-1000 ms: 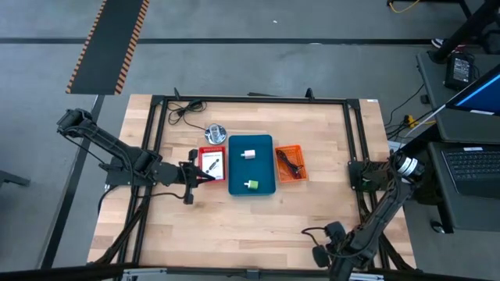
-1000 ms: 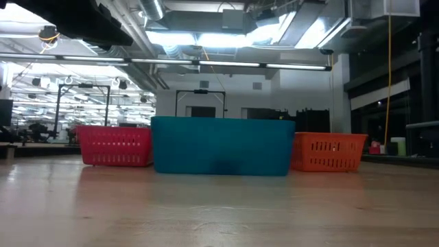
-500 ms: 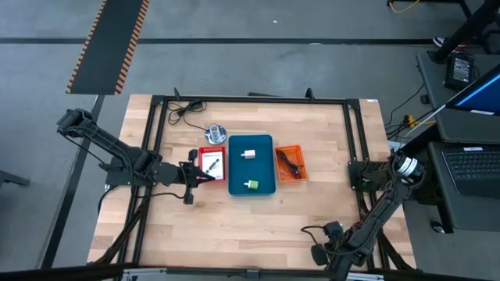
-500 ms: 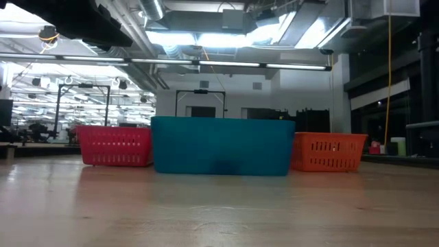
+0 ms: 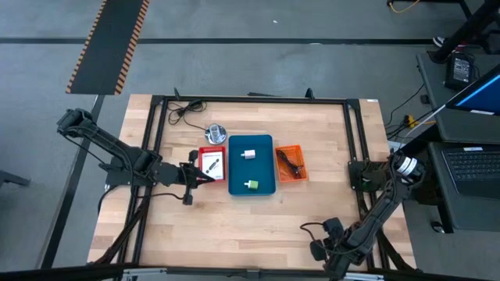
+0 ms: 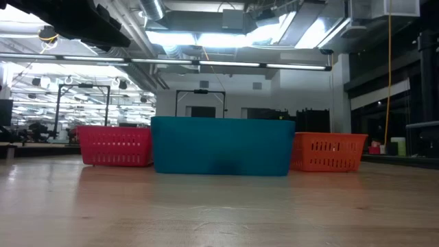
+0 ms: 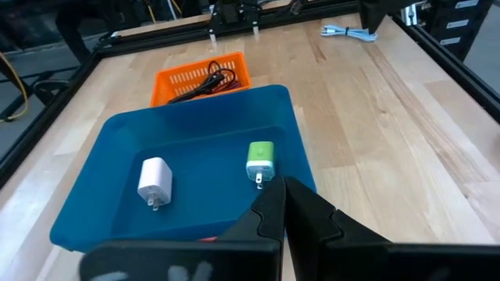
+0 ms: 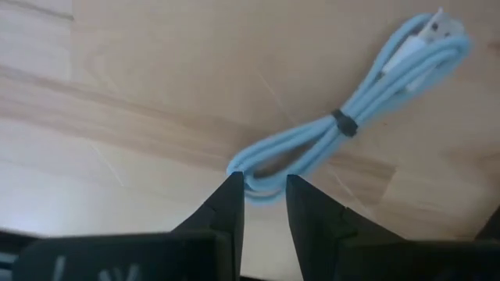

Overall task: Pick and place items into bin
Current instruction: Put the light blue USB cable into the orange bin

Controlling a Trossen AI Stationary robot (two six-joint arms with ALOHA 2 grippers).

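Observation:
A light blue-white coiled cable (image 8: 344,125), bound by a black tie, lies on the wood near the table's front edge; it also shows in the left wrist view (image 7: 348,33). My right gripper (image 8: 262,191) (image 5: 315,251) is down at it, part open over one looped end. My left gripper (image 7: 283,187) (image 5: 208,177) is shut and empty at the red basket's (image 5: 211,148) near corner. The blue bin (image 7: 195,117) holds a white block (image 7: 154,179) and a green one (image 7: 259,160). The orange basket (image 7: 168,78) holds black cables (image 7: 205,80). My right gripper has the cable's looped end (image 8: 251,165) below its two fingers, which come down at it from above. The rest of the coil lies flat on the table, stretching away from the fingers.
Red (image 6: 115,145), blue (image 6: 221,145) and orange (image 6: 328,151) bins stand in a row at mid-table. White cards (image 5: 212,163) lie in the red basket. A shiny silver round object (image 5: 216,133) and a black cord (image 5: 183,110) lie toward the far left. A black frame (image 5: 250,99) rims the table.
My right arm has shifted a little, staying low near the front edge. The bins and their contents stay as they were.

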